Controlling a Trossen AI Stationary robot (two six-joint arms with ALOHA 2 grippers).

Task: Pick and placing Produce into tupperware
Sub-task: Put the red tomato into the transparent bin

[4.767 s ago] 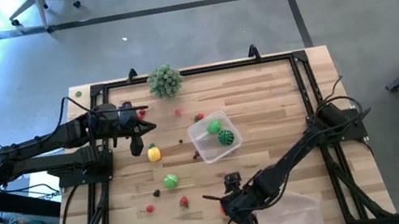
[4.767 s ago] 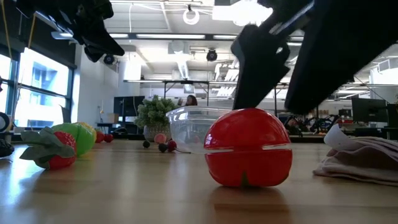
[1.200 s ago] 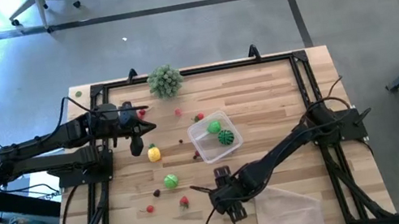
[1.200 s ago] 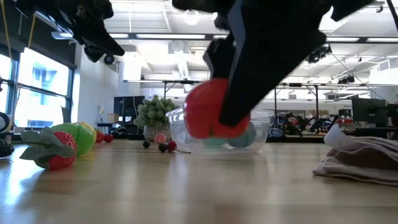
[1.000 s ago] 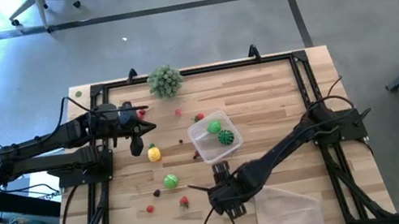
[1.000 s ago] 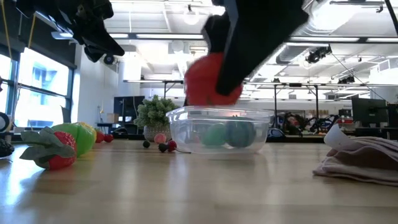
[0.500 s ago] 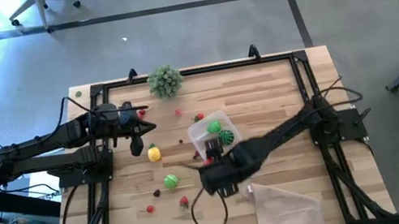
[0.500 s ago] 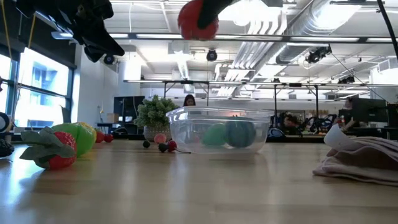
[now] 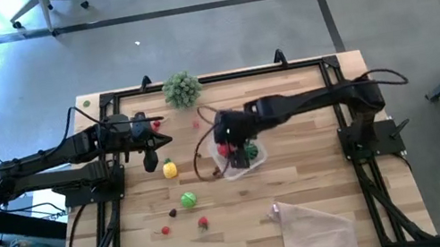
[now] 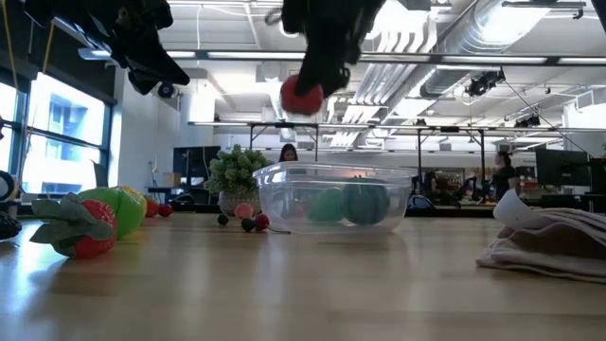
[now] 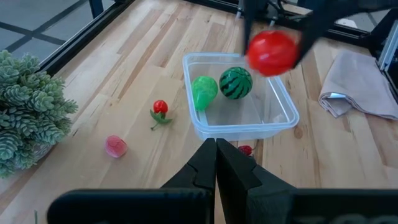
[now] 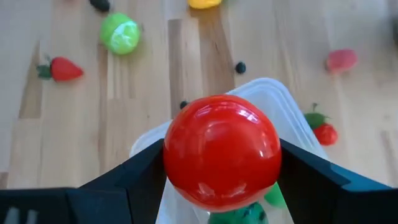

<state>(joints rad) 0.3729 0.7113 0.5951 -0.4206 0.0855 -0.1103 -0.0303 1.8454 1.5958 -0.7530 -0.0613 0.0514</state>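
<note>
Left gripper [image 9: 152, 161] parked at the table's left edge, jaws together, empty. Just right of it: yellow toy fruit [image 9: 170, 169], green round fruit [image 9: 188, 199], two small red pieces [image 9: 204, 222] nearer the front. Bushy grey-green leafy clump [image 9: 181, 88] at the back rail. Right gripper [image 12: 219, 180] hangs over the clear square plastic tub [image 9: 242, 167], jaws clamped on a shiny red tomato-like ball [image 12: 220, 151]. Tub holds a striped green melon ball [image 11: 236, 82] and a light green piece [image 11: 203, 90]. Folded beige cloth [image 9: 314, 226] front right, well clear.

- Premises were an open-plan lab or workshop.
- Exposed ceiling ducts [image 10: 445, 38] and strip lighting [image 10: 256, 55] ran overhead.
- Benches with equipment [image 10: 559, 175] stood beyond the wooden table [image 9: 301, 173].
</note>
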